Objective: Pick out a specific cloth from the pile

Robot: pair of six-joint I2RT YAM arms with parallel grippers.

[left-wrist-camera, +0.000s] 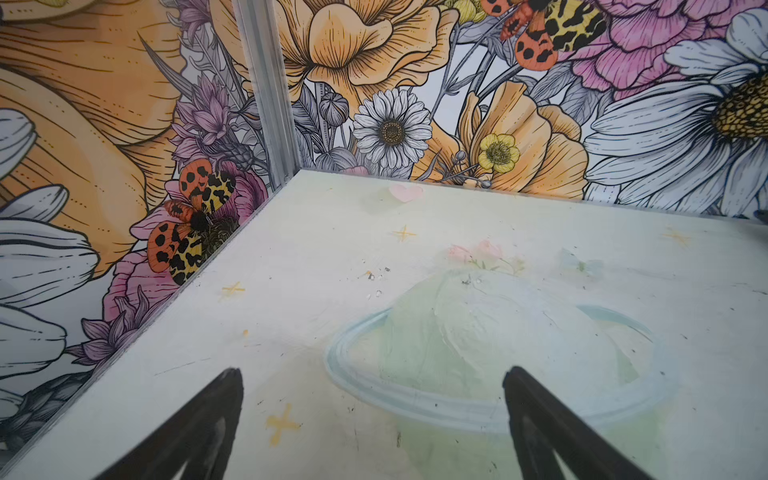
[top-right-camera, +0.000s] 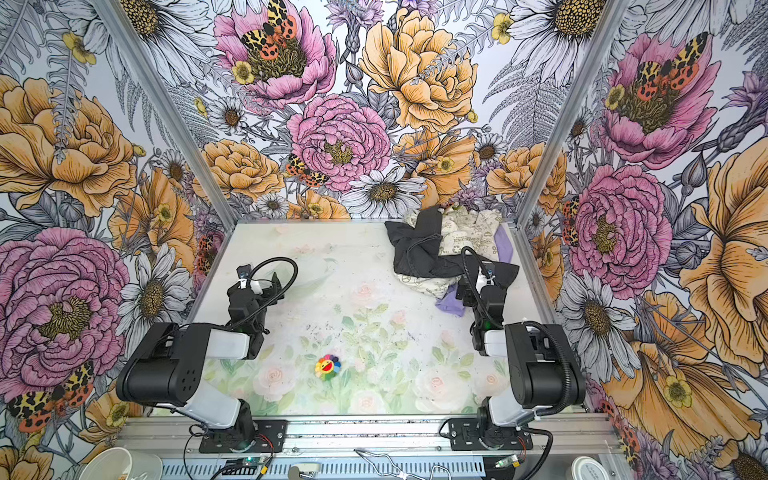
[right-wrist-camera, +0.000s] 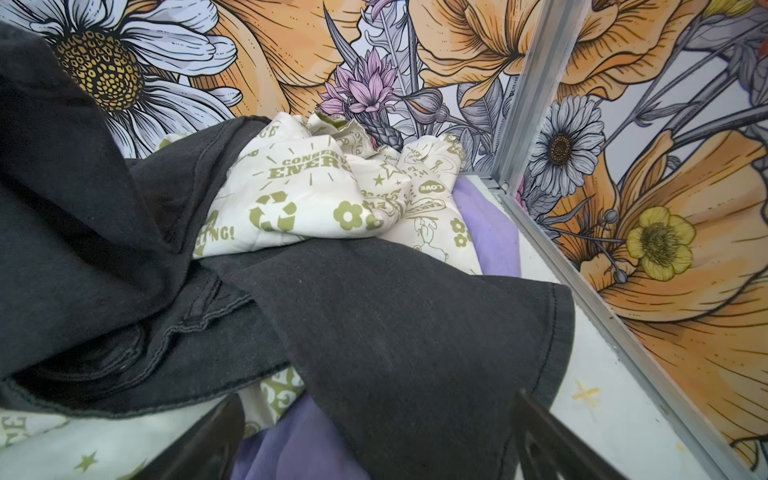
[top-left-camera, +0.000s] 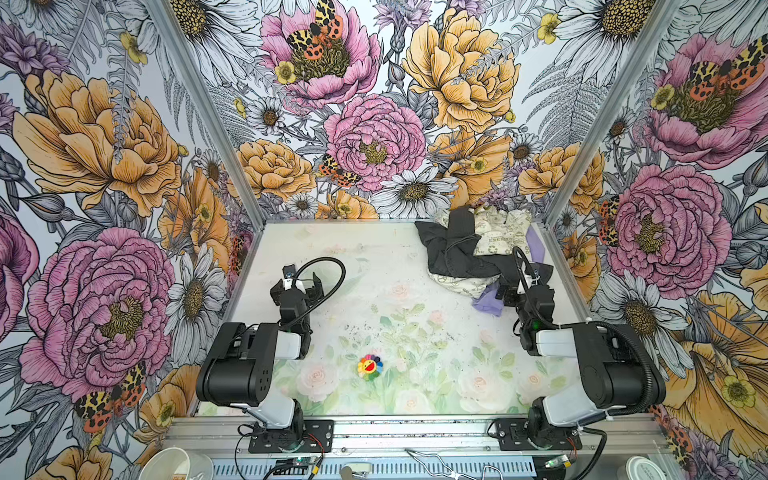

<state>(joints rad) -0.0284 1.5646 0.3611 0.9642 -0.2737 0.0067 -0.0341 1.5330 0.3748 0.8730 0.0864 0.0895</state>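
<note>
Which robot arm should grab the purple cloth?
The right arm: the right pincer, open, hangs at the purple cloth peeking from under the black garment. The left pincer sits away across the table.

We see 3 fabrics piled at the table's (top-left-camera: 374, 266) far right: black garment (top-left-camera: 455, 249) over cream printed cloth (top-left-camera: 500, 232), lavender cloth (top-left-camera: 488, 301) poking out nearside, just beside our right gripper (top-left-camera: 521, 281), jaws apart.

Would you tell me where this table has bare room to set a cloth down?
Free: the pale painted table around the rainbow flower toy, and its far left corner beyond the left pincer. Crowded: far right corner, where black garment, cream printed cloth and lavender cloth pile up.
</note>
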